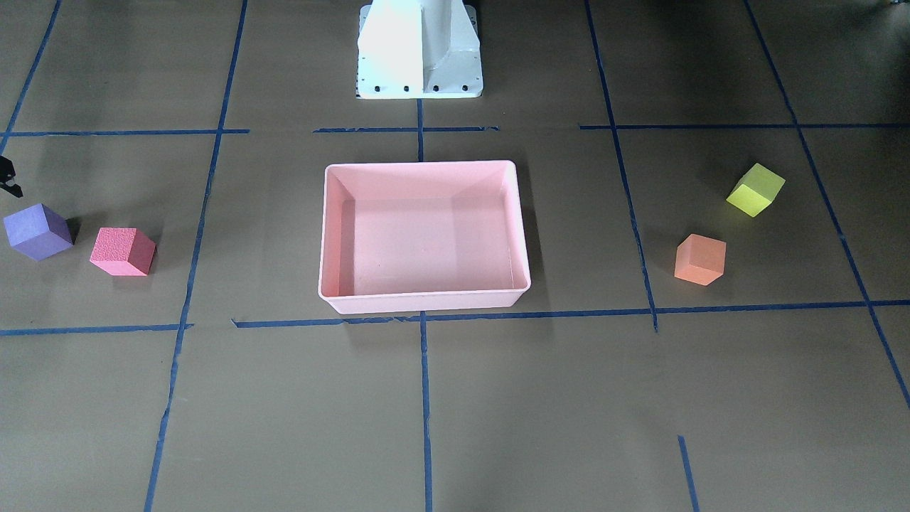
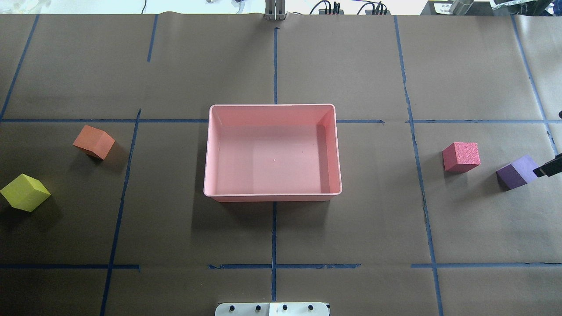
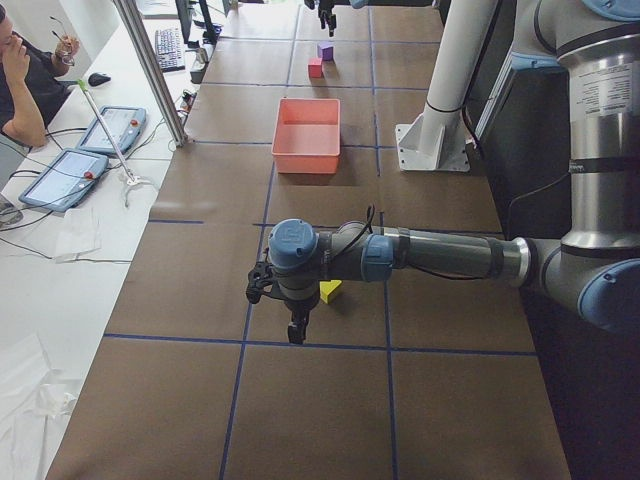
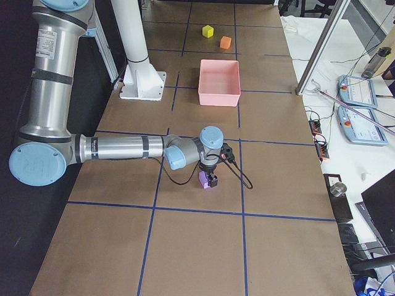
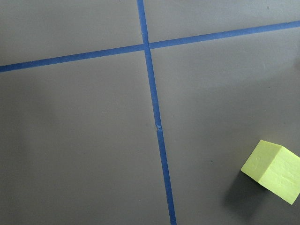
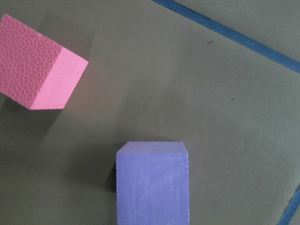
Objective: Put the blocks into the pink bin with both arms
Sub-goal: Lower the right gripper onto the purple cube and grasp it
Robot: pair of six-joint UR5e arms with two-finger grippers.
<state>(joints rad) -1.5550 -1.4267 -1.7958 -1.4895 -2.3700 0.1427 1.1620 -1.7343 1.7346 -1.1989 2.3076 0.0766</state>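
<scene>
Purple block [image 2: 516, 173] | just beside right fingers [image 2: 549, 166] | red-pink block [image 2: 461, 156] near

Right gripper [image 2: 548, 167] mostly beyond the overhead edge, jaws open

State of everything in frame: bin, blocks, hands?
pink bin: upright, empty
purple block: on table, outside bin
red-pink block: on table, outside bin
yellow-green block: on table, outside bin
orange block: on table, outside bin
left hand: by yellow-green block, open
right hand: at purple block, open
</scene>
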